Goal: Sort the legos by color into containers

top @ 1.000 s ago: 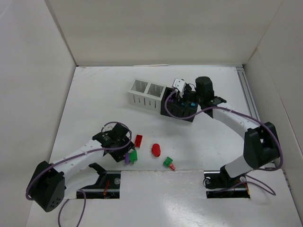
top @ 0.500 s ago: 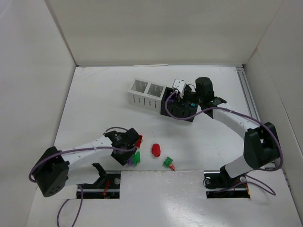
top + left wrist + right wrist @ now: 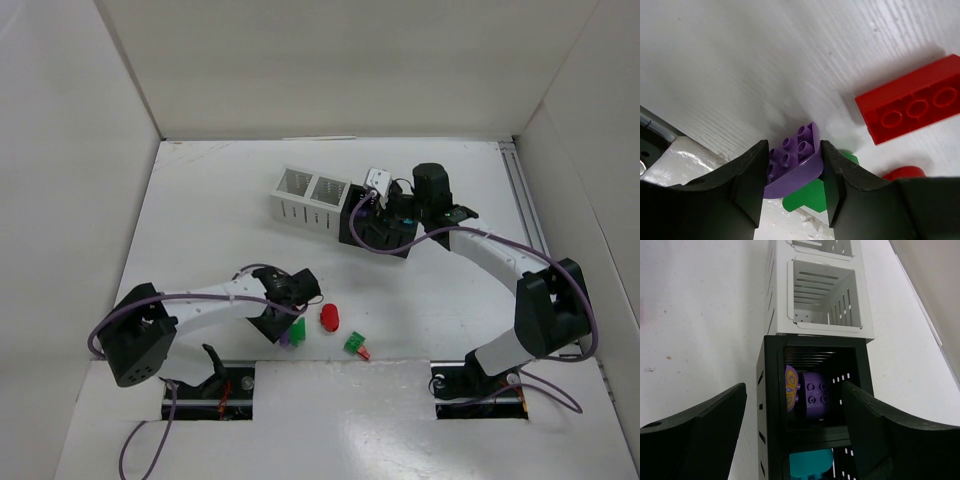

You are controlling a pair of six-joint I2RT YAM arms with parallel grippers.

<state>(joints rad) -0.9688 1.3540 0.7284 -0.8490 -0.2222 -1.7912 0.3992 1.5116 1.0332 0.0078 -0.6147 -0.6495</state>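
Low over the table near the front, my left gripper (image 3: 793, 164) has its jaws pressed on both sides of a purple rounded lego (image 3: 790, 160). That lego rests partly on a green lego (image 3: 812, 197). A red brick (image 3: 912, 105) and a red oval (image 3: 329, 316) lie just to their right. The containers are two white cups (image 3: 312, 197) joined to two black cups (image 3: 368, 236). My right gripper (image 3: 390, 212) hovers open over a black cup (image 3: 771, 390) holding purple legos (image 3: 812, 390). A teal lego (image 3: 810, 462) sits in the cup nearer to me.
A small green piece (image 3: 353, 344) with a tiny red one (image 3: 364, 354) beside it lies near the front edge. White walls enclose the table on three sides. The nearest white cup (image 3: 825, 295) shows nothing inside.
My left gripper has shifted a little to the right over the purple and green legos, and its jaws have narrowed onto the purple one. The right arm has stayed still.
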